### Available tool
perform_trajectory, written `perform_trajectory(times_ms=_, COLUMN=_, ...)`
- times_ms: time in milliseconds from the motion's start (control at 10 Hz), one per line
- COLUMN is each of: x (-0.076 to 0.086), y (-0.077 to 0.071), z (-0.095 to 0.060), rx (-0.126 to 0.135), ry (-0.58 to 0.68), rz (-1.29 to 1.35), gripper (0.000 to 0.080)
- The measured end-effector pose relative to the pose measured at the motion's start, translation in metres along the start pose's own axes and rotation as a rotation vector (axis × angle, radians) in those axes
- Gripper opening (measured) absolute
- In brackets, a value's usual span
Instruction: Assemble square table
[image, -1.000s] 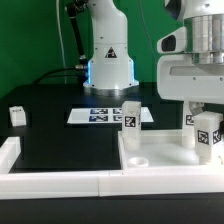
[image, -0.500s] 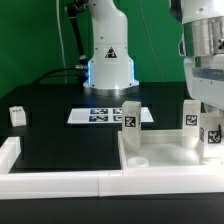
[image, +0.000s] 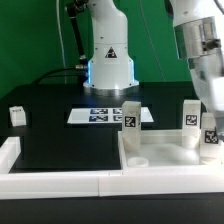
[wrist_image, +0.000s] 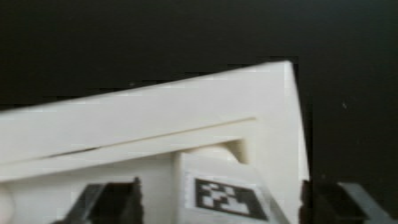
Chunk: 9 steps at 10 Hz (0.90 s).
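Fingers (wrist_image: 111, 203) spread apart, straddling upright leg (wrist_image: 231, 192) on tabletop (wrist_image: 160, 120) corner; whether they grip it is unclear.

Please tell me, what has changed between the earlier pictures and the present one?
The arm swung toward the exterior view's right and tilted, uncovering a standing leg behind it. The tool straddles the corner leg on the tabletop; whether it grips is unclear. The tabletop, remaining legs and marker board stayed put.

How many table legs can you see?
4. A loose leg lies at the exterior view's left; a second leg and third leg stand on the far side of the tabletop; the fourth leg stands between the fingers. None seems hidden.
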<state>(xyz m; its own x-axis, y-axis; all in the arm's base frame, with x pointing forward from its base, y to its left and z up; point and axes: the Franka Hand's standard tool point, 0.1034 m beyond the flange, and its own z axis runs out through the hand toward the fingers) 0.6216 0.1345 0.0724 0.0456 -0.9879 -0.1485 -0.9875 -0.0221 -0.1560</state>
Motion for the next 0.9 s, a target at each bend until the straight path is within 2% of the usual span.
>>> perform_trajectory(times_ms=100, x=0.0019, y=-0.0012, z=-0.0029, rx=0.003, ry=0.000, rz=-0.202, gripper=0.0494)
perform_trajectory(times_ms=200, x=0.0065, y=-0.0001, z=-0.0033, rx=0.003, ry=-0.001, rz=-0.336, gripper=0.0623)
perform_trajectory(times_ms=500, x=0.0092, y=-0.0001, z=-0.0030, rx=-0.005, ry=0.012, rz=-0.509, gripper=0.0644)
perform_trajectory(times_ms=600, x=0.0092, y=0.0026, z=-0.0032, rx=-0.047, ry=0.022, rz=-0.645, gripper=0.0648)
perform_trajectory(times_ms=700, x=0.0068, y=0.0012, z=-0.0088, rx=-0.147, ry=0.054, rz=-0.879, gripper=0.0648)
perform_trajectory(times_ms=800, x=0.0068, y=-0.0036, z=-0.0114, rx=-0.172, ry=0.070, rz=-0.995, gripper=0.0648)
perform_trajectory(times_ms=900, x=0.0071, y=-0.0038, z=-0.0107, rx=-0.169, ry=0.072, rz=-0.971, gripper=0.0648)
